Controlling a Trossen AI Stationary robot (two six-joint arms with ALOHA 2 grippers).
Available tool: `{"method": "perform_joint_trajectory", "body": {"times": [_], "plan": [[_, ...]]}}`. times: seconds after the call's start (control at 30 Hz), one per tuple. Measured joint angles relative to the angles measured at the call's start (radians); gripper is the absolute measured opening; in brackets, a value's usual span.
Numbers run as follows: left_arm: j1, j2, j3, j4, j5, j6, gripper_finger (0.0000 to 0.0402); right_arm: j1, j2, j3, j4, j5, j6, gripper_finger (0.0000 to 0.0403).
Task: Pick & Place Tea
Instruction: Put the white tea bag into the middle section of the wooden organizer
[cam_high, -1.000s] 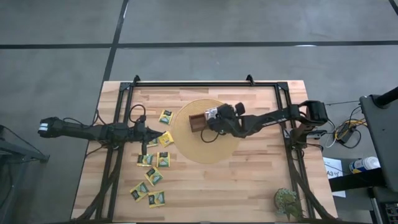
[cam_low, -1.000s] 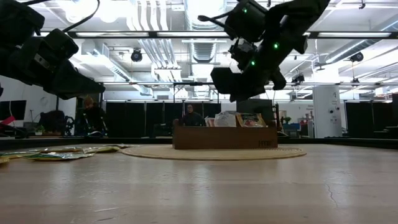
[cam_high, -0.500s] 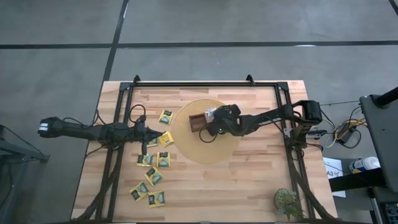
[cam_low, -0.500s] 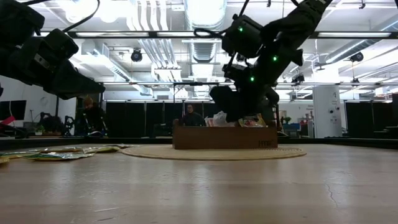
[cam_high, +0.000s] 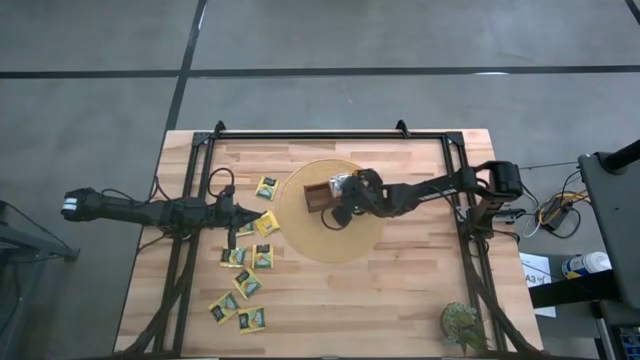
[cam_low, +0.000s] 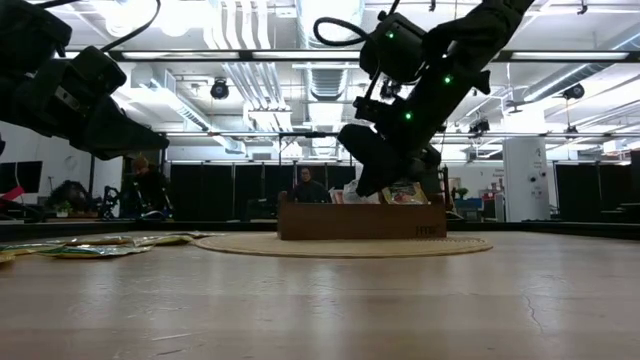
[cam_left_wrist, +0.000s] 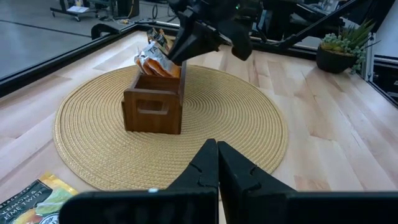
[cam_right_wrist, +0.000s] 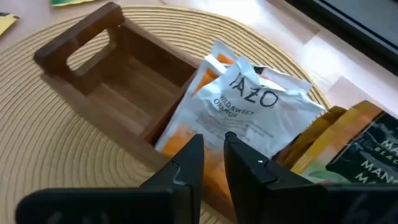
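Right tool (cam_right_wrist: 210, 152) is being hovered over the tray (cam_high: 316, 196) w/ fingers nearly together, pinching nothing afaict. White-orange tea packets (cam_right_wrist: 239, 102) are being leaned in the middle slot, prob getting snagged or tipped out.

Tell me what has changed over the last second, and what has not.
The right gripper has come down from above the wooden tray to just over the white-and-orange tea packets standing in its middle compartment, its fingers narrowing but empty. The left gripper has stayed shut, hovering beside the woven mat. The loose yellow-green tea packets on the table have not shifted.
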Motion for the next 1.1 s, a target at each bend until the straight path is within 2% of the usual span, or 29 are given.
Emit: {"method": "perform_joint_trajectory", "body": {"times": [0.3,0.53,0.67,0.8,0.97,1.1], "plan": [[0.0,0.0,0.0,0.0,0.0,0.0,0.0,-0.011,-0.009,0.031,0.004,-0.004,0.082,0.0011],[0.0,0.0,0.0,0.0,0.0,0.0,0.0,-0.008,-0.012,0.093,-0.01,-0.106,0.075,0.0008],[0.0,0.0,0.0,0.0,0.0,0.0,0.0,-0.008,-0.012,0.097,-0.028,-0.113,0.103,0.0008],[0.0,0.0,0.0,0.0,0.0,0.0,0.0,-0.02,-0.009,0.094,-0.122,-0.108,0.187,0.0008],[0.0,0.0,0.0,0.0,0.0,0.0,0.0,-0.059,0.063,0.106,-0.118,-0.11,0.23,0.0008],[0.0,0.0,0.0,0.0,0.0,0.0,0.0,-0.098,0.155,0.157,-0.122,-0.205,0.24,0.0008]]}}
